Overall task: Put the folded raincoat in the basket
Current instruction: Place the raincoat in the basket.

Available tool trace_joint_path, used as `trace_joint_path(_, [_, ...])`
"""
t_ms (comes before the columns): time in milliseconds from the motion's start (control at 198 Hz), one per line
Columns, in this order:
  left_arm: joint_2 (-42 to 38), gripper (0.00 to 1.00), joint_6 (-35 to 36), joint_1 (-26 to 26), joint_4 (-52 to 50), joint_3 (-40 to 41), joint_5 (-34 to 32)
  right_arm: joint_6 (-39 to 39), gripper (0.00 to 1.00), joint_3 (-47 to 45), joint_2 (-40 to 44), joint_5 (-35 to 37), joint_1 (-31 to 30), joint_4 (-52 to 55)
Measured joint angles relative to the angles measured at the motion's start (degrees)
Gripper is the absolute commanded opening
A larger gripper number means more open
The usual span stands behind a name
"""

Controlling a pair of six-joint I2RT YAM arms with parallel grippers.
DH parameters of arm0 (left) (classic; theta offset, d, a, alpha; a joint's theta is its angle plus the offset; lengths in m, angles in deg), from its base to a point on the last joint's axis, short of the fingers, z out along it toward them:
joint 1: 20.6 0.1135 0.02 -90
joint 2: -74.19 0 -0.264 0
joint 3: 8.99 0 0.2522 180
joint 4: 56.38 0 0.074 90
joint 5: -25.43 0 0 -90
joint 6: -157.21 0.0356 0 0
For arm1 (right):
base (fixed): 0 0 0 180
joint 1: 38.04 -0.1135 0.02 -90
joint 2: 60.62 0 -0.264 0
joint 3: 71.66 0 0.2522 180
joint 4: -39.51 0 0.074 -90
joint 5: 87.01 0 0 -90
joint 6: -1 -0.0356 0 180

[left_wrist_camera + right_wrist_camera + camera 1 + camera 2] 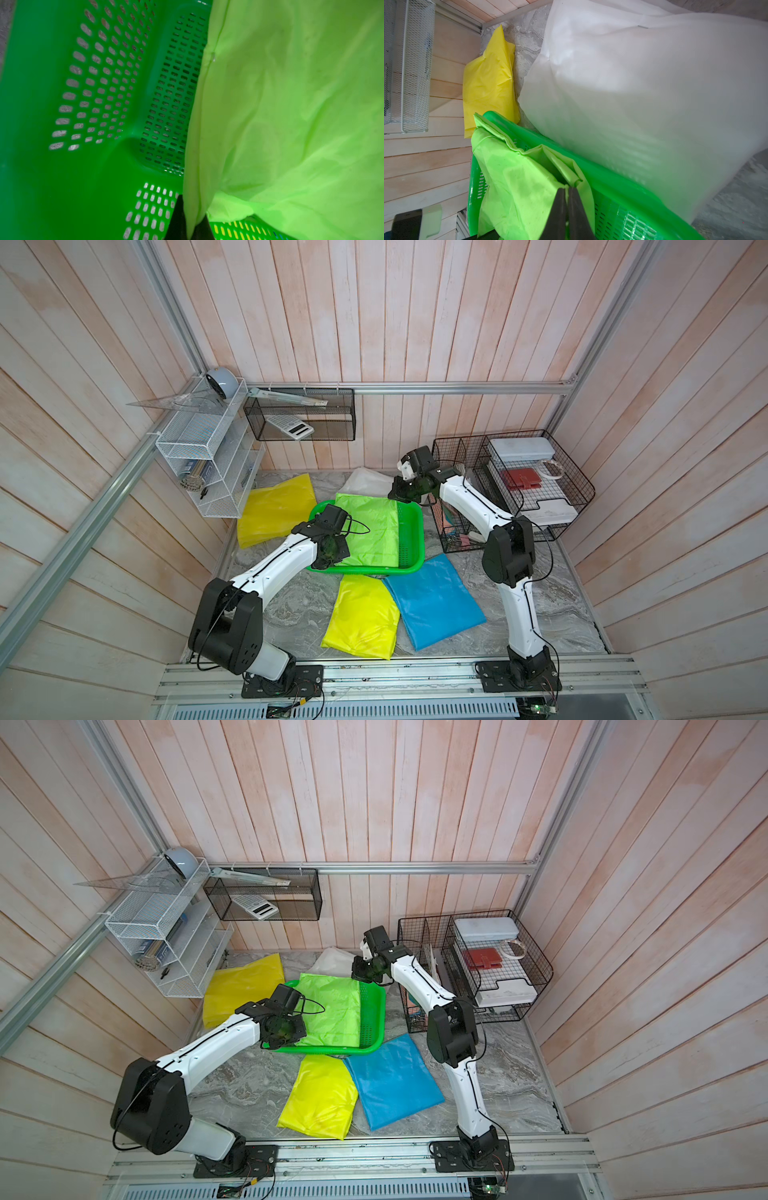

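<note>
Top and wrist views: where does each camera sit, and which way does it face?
Top views: high over the robot's base, looking down at the table; left arm and right arm show whole.
Left wrist: on the left arm, looking into the basket along the left gripper, shut on the lime raincoat.
Right wrist: on the right arm, looking past the right gripper to a white raincoat.
Shared: every view shows basket and lime raincoat.

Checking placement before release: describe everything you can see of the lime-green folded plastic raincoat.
The lime-green folded raincoat is a thin, crinkled sheet with seamed edges, lying mostly inside the bright green perforated plastic basket. Its far corner laps over the rim. The left gripper pinches its near edge, the right gripper its far edge.
</note>
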Motion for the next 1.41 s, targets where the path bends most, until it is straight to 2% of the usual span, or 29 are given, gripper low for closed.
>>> trace_joint_path(252, [1.16,0.0,-0.02,0.26,-0.13,0.11,0.72,0.87,0.0,0.02,-1.42,0.26,-0.17,0.0])
trace_joint_path(313, [1.18,0.0,-0.02,0.35,-0.15,0.15,1.22,1.09,0.07,0.0,-1.7,0.42,-0.2,0.02])
trace_joint_path(424, [1.18,0.0,-0.02,0.35,-0.13,0.17,1.49,1.66,0.3,0.0,-1.9,0.96,-0.24,0.15])
trace_joint_path(510, [1.18,0.0,-0.02,0.35,-0.11,0.17,1.53,2.08,0.43,0.0,-1.9,1.53,-0.28,0.0])
trace_joint_path(712, [1.18,0.0,-0.04,0.35,-0.11,0.17,1.95,3.91,0.56,0.0,-1.05,3.8,-0.42,-0.28])
trace_joint_path(808, [1.18,0.0,-0.07,0.35,-0.13,0.22,2.36,4.96,0.59,-1.27,1.14,6.01,-0.39,-1.14])
trace_joint_path(863, [1.16,0.0,-0.07,0.35,-0.11,0.33,2.64,5.62,0.58,-2.93,3.41,7.17,-0.33,-1.92])
trace_joint_path(919, [1.16,0.0,-0.07,0.35,-0.09,0.55,2.86,6.47,0.47,-4.61,5.88,7.72,-0.33,-2.78])
trace_joint_path(1004, [1.16,0.0,-0.07,0.35,-0.11,0.79,2.93,6.88,0.35,-8.26,10.36,7.04,-0.33,-5.7])
trace_joint_path(1141, [0.37,0.0,-0.07,0.35,-0.17,0.96,3.06,4.96,0.18,-13.31,14.78,1.6,-0.33,-11.8])
trace_joint_path(1262, [-0.42,0.0,-0.04,0.35,-0.24,0.98,3.02,2.97,0.15,-13.73,12.59,-3.26,-0.39,-14.88])
trace_joint_path(1413, [-0.5,0.0,-0.02,0.35,-0.46,0.96,2.93,0.98,0.11,-13.75,6.78,-5.01,-0.5,-15.39])
